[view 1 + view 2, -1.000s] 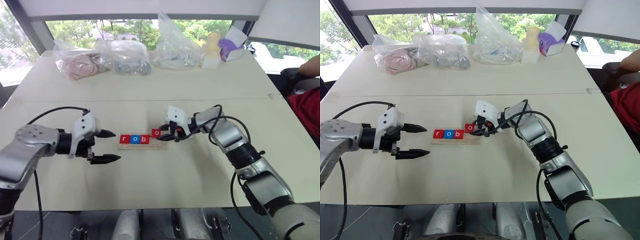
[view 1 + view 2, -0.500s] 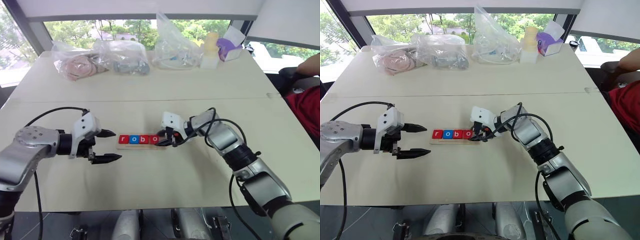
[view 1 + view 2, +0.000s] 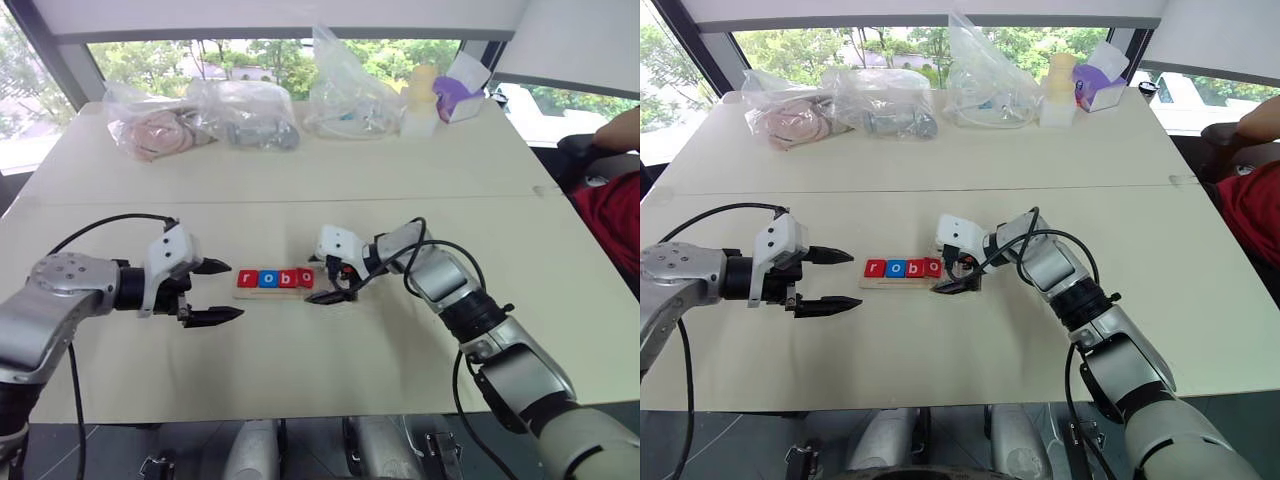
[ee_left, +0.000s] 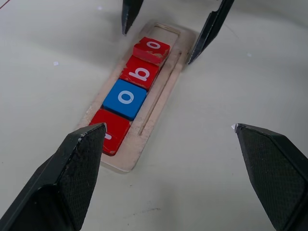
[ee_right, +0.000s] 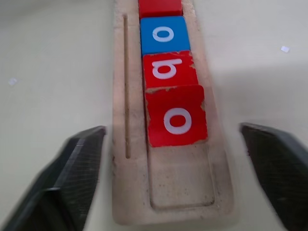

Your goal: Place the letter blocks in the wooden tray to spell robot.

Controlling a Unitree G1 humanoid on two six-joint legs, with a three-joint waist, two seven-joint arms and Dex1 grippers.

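The wooden tray [image 3: 285,291] lies mid-table with a row of letter blocks in it: red r [image 3: 249,278], blue o [image 3: 267,278], red b [image 3: 286,278] and a red o [image 3: 304,277]. In the right wrist view that last o [image 5: 175,115] sits slightly askew against the b [image 5: 168,70], and a bare slot of the tray [image 5: 180,192] follows it. My right gripper [image 3: 318,280] is open, its fingers either side of the tray's right end, holding nothing. Left of the tray my left gripper [image 3: 232,291] hangs open and empty, aimed at the row.
Clear plastic bags [image 3: 240,112] with contents, a pale bottle [image 3: 422,100] and a purple-and-white box [image 3: 462,88] line the table's far edge. A person's arm [image 3: 620,130] shows at the right edge. Bare tabletop surrounds the tray.
My right gripper brought the red o down into the tray beside the b, then opened and let it go. The left arm stayed still.
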